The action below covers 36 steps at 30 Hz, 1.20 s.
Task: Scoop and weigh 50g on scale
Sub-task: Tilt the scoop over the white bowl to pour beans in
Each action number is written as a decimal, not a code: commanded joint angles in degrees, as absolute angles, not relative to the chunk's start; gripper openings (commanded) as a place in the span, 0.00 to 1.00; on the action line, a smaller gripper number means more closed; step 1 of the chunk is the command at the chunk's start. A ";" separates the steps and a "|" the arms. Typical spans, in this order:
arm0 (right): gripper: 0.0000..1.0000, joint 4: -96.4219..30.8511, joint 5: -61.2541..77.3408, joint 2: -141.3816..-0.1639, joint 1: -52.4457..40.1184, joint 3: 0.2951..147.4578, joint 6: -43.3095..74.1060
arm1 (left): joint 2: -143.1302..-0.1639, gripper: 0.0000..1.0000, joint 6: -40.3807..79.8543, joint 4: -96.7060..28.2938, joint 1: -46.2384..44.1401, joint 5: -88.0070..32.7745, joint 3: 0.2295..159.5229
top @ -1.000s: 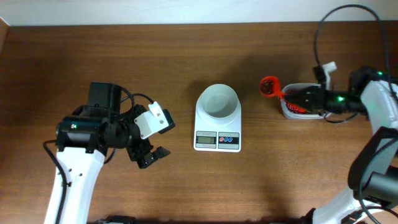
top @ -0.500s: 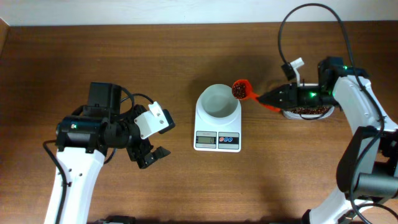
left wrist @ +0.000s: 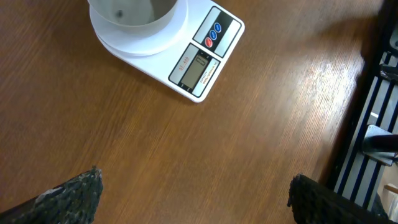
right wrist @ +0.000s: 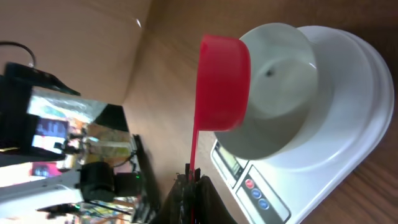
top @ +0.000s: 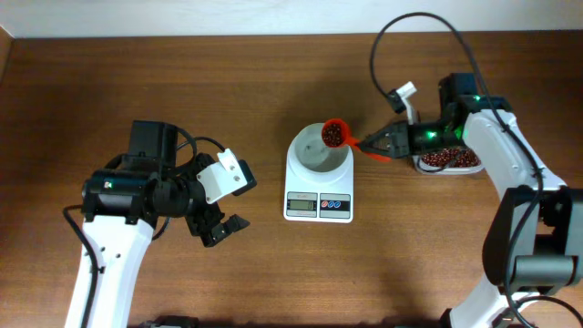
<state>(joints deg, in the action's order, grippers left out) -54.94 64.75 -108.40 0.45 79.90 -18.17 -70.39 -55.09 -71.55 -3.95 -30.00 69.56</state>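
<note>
You are holding the red plastic scoop [top: 335,134], loaded with dark red-brown beans, over the right rim of the round white bowl [top: 308,157] on the small white digital scale [top: 318,206], which is sitting mid-desk. The right gripper's [top: 378,144] fingers are pinching the scoop's thin handle, while the left gripper [top: 228,230] is idling well apart, fingers spread and empty. The bowl is showing only a dark speck, so I am judging the weighing barely begun: this load is not yet tipped, and further trips to the clear plastic tub [top: 451,170] are likely remaining.
</note>
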 commanded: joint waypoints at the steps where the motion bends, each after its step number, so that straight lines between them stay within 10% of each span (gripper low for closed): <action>1: 0.04 -53.01 63.35 -109.12 -1.23 79.55 -18.59 | -70.28 0.99 -54.74 -71.61 -3.64 -30.20 70.50; 36: 0.04 -50.92 55.86 -105.67 -2.42 82.13 -16.40 | -70.28 0.99 -54.76 -71.61 -3.64 -30.20 70.50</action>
